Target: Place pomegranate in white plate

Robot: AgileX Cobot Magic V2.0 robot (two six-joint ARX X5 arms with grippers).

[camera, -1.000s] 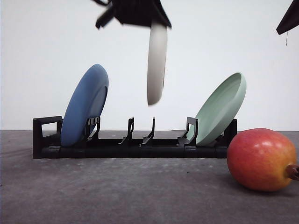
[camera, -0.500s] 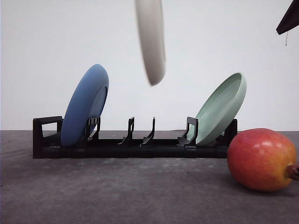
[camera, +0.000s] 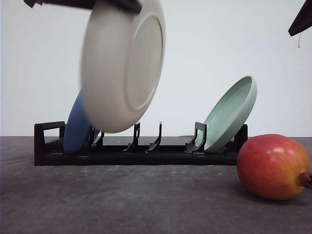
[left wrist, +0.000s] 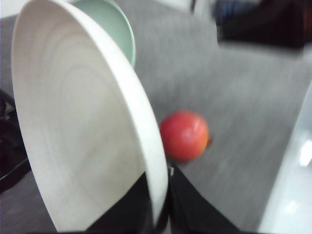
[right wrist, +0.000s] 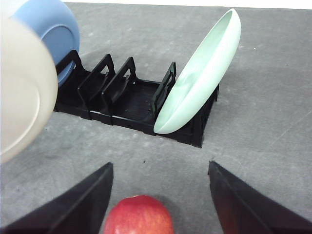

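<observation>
The white plate (camera: 122,63) hangs in the air at the upper left, tilted on edge with its underside facing the front camera. My left gripper (camera: 113,4) is shut on its top rim; in the left wrist view the fingers (left wrist: 185,209) pinch the white plate's (left wrist: 78,126) edge. The pomegranate (camera: 272,166) lies on the grey table at the front right, apart from both grippers, and also shows as a red pomegranate (left wrist: 184,135) beyond the plate. My right gripper (right wrist: 161,168) stands open above the pomegranate (right wrist: 139,214), holding nothing.
A black dish rack (camera: 141,151) spans the table's back. A blue plate (camera: 78,134) leans at its left end, partly hidden by the white plate. At its right end leans a pale green plate (camera: 231,114). The middle slots stand bare.
The white plate moved left and toward the camera, and turned from edge-on to showing its round underside. It now covers most of the blue plate. The pomegranate has not moved.
</observation>
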